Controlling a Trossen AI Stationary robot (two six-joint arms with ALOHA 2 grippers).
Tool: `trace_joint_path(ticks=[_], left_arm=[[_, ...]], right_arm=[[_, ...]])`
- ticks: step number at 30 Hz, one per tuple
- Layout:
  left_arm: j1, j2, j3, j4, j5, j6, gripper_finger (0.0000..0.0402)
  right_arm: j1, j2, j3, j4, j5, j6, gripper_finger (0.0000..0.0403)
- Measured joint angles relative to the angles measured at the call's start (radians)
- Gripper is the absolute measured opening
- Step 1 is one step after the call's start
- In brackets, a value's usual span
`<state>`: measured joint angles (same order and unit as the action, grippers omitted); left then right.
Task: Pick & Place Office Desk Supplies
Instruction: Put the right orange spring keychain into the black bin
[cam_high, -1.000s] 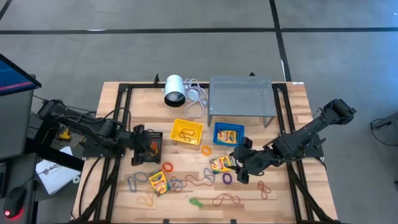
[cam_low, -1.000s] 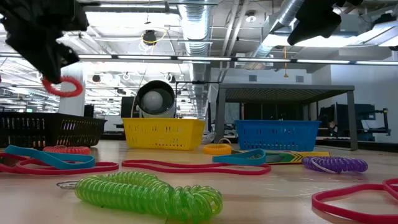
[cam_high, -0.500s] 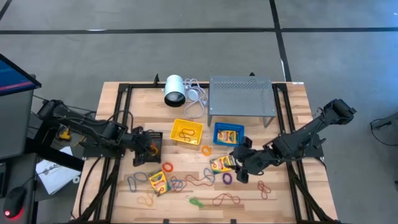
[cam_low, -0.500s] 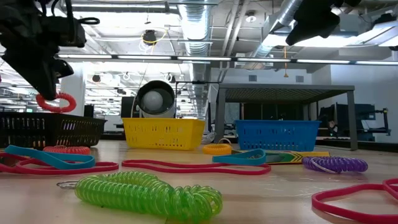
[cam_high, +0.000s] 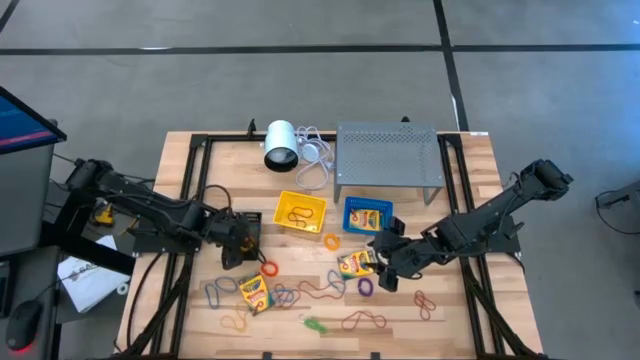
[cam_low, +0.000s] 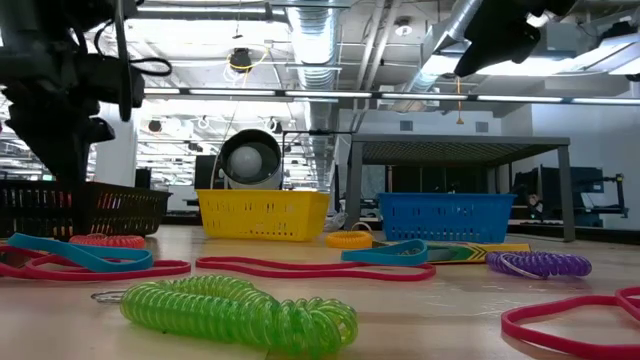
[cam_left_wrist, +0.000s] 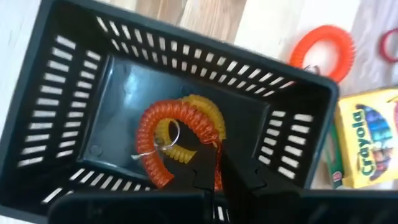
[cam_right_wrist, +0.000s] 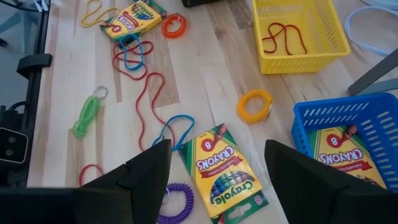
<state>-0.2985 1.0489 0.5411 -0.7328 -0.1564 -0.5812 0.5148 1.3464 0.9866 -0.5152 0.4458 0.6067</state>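
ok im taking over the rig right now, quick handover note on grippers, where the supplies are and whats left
Left gripper: shut on a red coil band, low inside the black basket, not released; a yellow coil already lies there.
Right gripper: open, empty, hovering over a crayon box on the table near the blue basket.
Done: one crayon box in the blue basket, a red band in the yellow basket.
Left: release the red coil, then clear the loose crayon boxes, the orange coil, purple coil, green coil and rubber bands on the table.
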Motion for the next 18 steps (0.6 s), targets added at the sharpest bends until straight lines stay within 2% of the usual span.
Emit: trace_joint_path(ticks=[13,18], left_arm=[[0.000,0.020,0.000,0.000,0.005,0.005,0.0006],[0.000,0.020,0.000,0.001,0.002,-0.005,0.0020]], right_arm=[[0.000,0.000,0.000,0.000,0.000,-0.016,0.0253],[0.000,0.000,0.000,0.000,0.000,-0.015,0.0253]])
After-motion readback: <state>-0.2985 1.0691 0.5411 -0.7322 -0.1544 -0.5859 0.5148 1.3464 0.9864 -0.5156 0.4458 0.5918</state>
